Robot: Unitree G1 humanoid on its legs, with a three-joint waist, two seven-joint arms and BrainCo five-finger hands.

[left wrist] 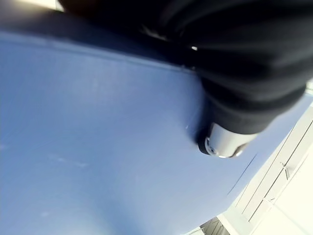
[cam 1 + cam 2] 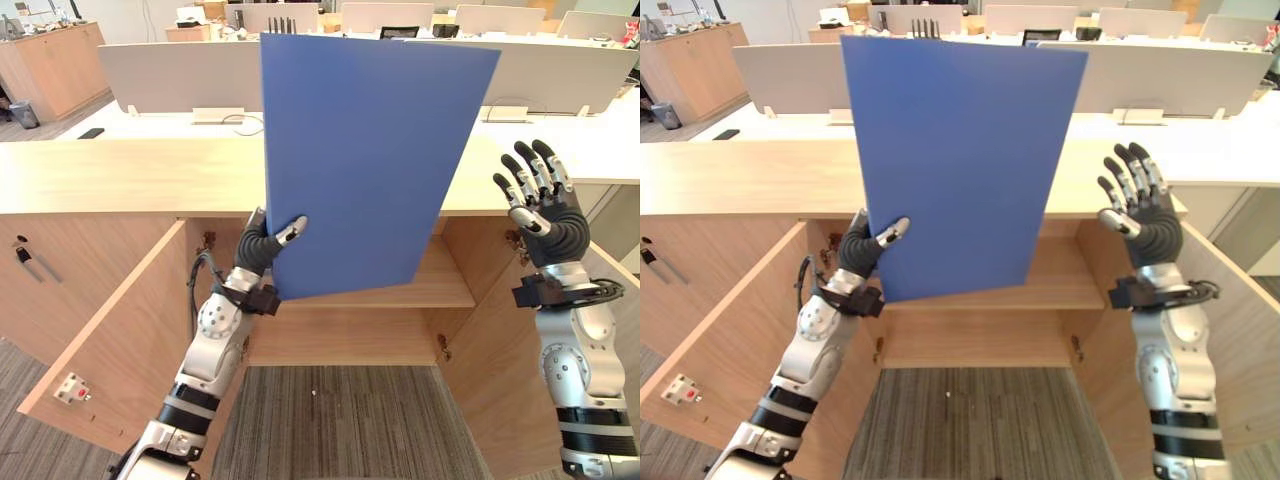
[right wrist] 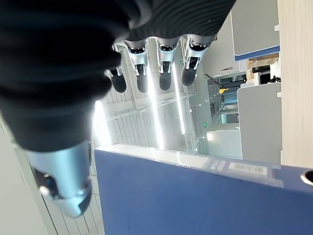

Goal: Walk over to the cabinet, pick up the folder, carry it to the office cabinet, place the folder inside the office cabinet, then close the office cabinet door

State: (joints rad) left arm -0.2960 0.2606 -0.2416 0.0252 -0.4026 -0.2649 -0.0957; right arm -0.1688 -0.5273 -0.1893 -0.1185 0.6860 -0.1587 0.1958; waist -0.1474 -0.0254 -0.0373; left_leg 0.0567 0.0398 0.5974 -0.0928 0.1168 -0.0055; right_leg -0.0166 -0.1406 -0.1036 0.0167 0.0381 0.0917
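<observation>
A large blue folder (image 2: 365, 160) stands upright in front of the open wooden office cabinet (image 2: 450, 285), tilted slightly. My left hand (image 2: 268, 243) is shut on its lower left corner, thumb across the front face; the left wrist view presses close against the folder (image 1: 98, 147). My right hand (image 2: 540, 200) is raised to the right of the folder, apart from it, fingers straight and spread. In the right wrist view its fingers (image 3: 142, 63) point downward and the folder's edge (image 3: 205, 196) lies past them.
Both cabinet doors hang open: the left door (image 2: 110, 340) and the right door (image 2: 625, 300) flank my arms. A shelf (image 2: 440, 290) sits inside the cabinet. The cabinet's wooden top (image 2: 120, 175) runs across, with white office desks and dividers (image 2: 180, 75) behind.
</observation>
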